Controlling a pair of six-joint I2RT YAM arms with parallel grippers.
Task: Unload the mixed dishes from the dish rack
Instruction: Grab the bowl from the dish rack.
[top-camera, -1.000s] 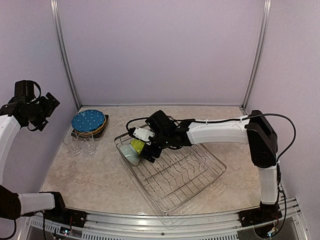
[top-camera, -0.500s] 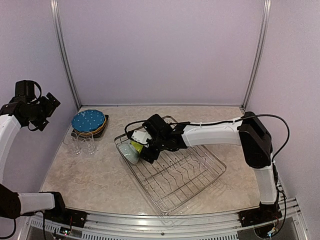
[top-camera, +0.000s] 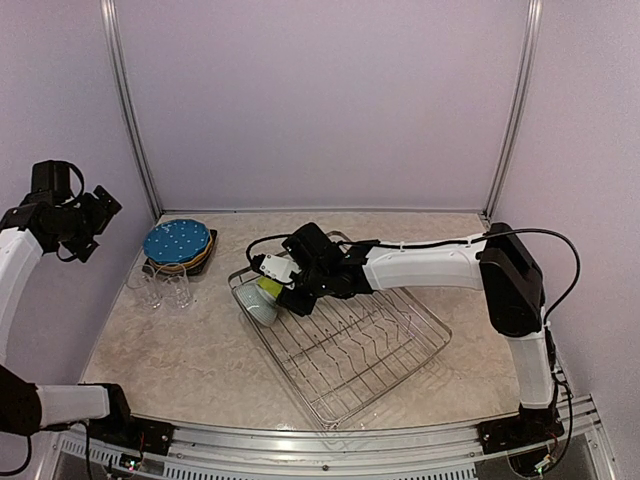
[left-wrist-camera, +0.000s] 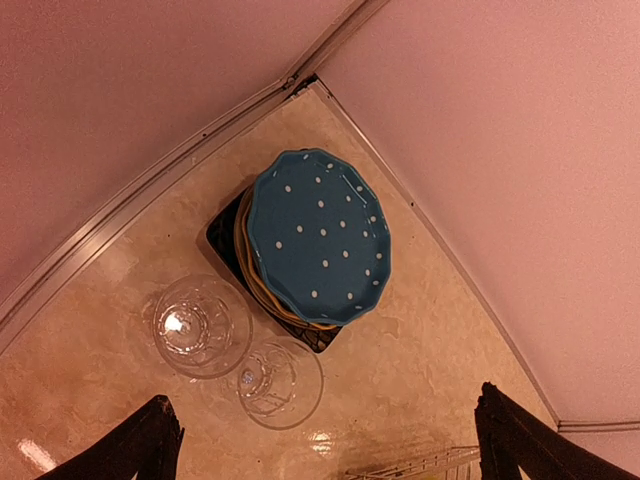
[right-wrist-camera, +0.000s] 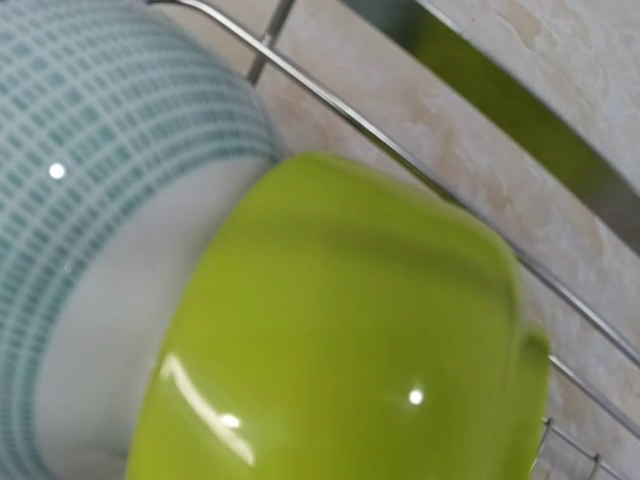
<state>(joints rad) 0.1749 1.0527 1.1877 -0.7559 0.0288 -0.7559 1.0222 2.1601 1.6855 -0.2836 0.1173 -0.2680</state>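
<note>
The dish rack (top-camera: 372, 345) lies in the middle of the table. A lime bowl (top-camera: 269, 290) and a pale-blue bowl (top-camera: 257, 304) lie nested on their sides at its left corner. My right gripper (top-camera: 292, 289) is right against the lime bowl. In the right wrist view the lime bowl (right-wrist-camera: 350, 330) fills the frame beside the pale-blue bowl (right-wrist-camera: 90, 200), and my fingers are hidden. The blue-dotted plate (top-camera: 177, 241) tops a stack on the black square plate (left-wrist-camera: 222, 232), with two clear glasses (top-camera: 167, 291) beside it. My left gripper (top-camera: 87, 222) is open, high above them.
The rack's wire rim (right-wrist-camera: 420, 175) runs just behind the bowls. The plate stack and glasses (left-wrist-camera: 200, 325) stand near the back-left corner, close to the left wall. The rack's corner (left-wrist-camera: 420, 465) shows at the bottom of the left wrist view.
My right gripper has moved left and slightly back, closer onto the lime bowl, and the two bowls have shifted a little with it. The left arm has not moved.
</note>
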